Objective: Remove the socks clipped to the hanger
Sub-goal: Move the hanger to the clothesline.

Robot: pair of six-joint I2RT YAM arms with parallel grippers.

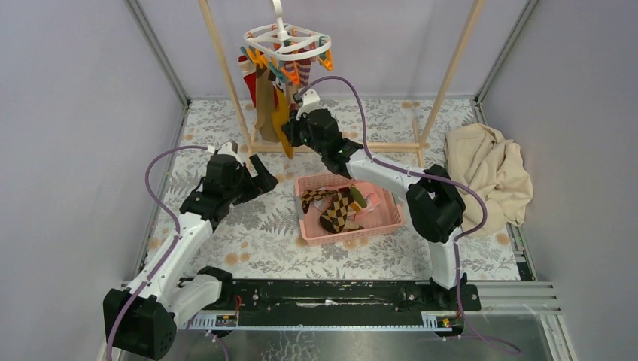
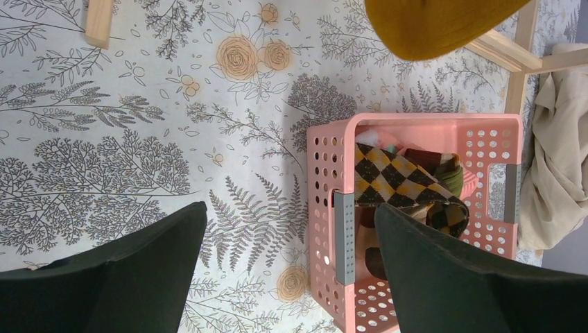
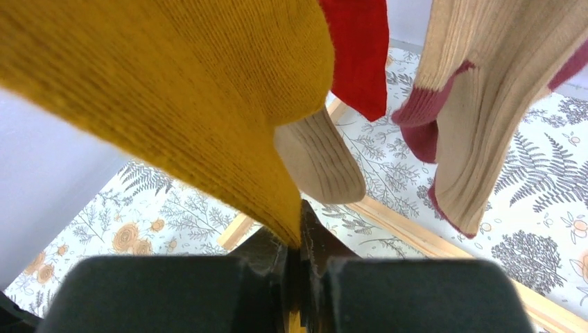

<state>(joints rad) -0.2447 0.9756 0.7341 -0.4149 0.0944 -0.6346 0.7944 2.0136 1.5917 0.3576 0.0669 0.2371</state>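
Note:
The white hanger (image 1: 286, 41) with coloured clips hangs from the wooden rack at the back. Several socks are clipped to it: a mustard yellow sock (image 1: 282, 120) (image 3: 173, 90), a red one (image 3: 357, 48), a tan ribbed one (image 3: 319, 156) and a beige one with maroon trim (image 3: 478, 104). My right gripper (image 1: 288, 135) (image 3: 299, 239) is shut on the lower end of the mustard sock. My left gripper (image 1: 256, 169) (image 2: 291, 215) hovers open and empty over the table, left of the pink basket. The mustard sock's tip (image 2: 437, 24) shows at the top of the left wrist view.
A pink perforated basket (image 1: 346, 235) (image 2: 333, 159) at mid-table holds an argyle sock (image 2: 395, 180) and others. The rack's wooden poles (image 1: 451, 68) and base bar (image 1: 376, 147) stand behind it. A large beige cloth (image 1: 489, 169) (image 2: 561, 159) lies at the right.

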